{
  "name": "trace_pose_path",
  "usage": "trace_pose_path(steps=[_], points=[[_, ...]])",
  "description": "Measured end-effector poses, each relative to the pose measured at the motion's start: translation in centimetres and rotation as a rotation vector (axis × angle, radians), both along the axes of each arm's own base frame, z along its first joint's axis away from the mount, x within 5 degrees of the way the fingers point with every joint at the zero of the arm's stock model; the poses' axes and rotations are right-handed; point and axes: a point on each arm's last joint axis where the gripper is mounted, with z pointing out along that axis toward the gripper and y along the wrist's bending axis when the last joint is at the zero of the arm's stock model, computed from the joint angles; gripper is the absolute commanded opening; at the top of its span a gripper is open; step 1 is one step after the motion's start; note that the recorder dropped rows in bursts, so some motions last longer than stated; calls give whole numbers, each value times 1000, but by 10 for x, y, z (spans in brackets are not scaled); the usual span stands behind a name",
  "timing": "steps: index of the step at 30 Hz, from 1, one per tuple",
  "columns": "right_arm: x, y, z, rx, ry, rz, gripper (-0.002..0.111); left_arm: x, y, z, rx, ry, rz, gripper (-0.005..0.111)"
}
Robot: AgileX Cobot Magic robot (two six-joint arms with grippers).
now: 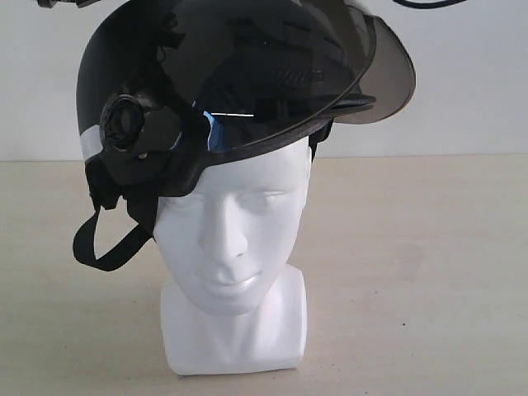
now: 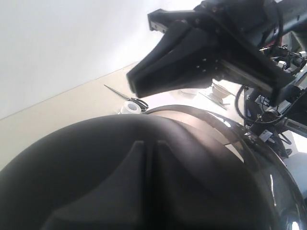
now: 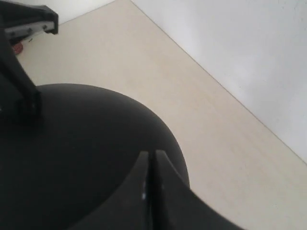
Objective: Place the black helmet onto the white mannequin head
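Note:
The black helmet [image 1: 231, 74] sits on the white mannequin head [image 1: 239, 231], tilted back, with its tinted visor [image 1: 388, 74] raised to the right and the chin strap [image 1: 103, 247] hanging loose at the left. The face, neck and squared base show below the rim. In the left wrist view my left gripper [image 2: 152, 143] is shut, with nothing between its fingers, just over the helmet's shell [image 2: 86, 163]. My right gripper [image 3: 152, 154] is also shut and empty over the shell [image 3: 72, 143]. It shows in the left wrist view too [image 2: 136, 84]. Both are almost out of the exterior view.
The mannequin stands on a pale beige table [image 1: 429, 272] before a white wall. In the left wrist view, scissors [image 2: 125, 95] and a white tape roll [image 2: 130, 108] lie on the table beyond the helmet, with cables and equipment behind.

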Motion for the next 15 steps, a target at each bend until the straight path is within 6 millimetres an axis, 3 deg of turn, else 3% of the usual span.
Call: trace_pose_path(steps=[7, 15], points=[[-15, -4, 17, 37, -4, -21, 0, 0, 0, 0, 0, 0, 0, 4], [-16, 10, -6, 13, 73, 0, 0, 0, 0, 0, 0, 0, -3, 4]])
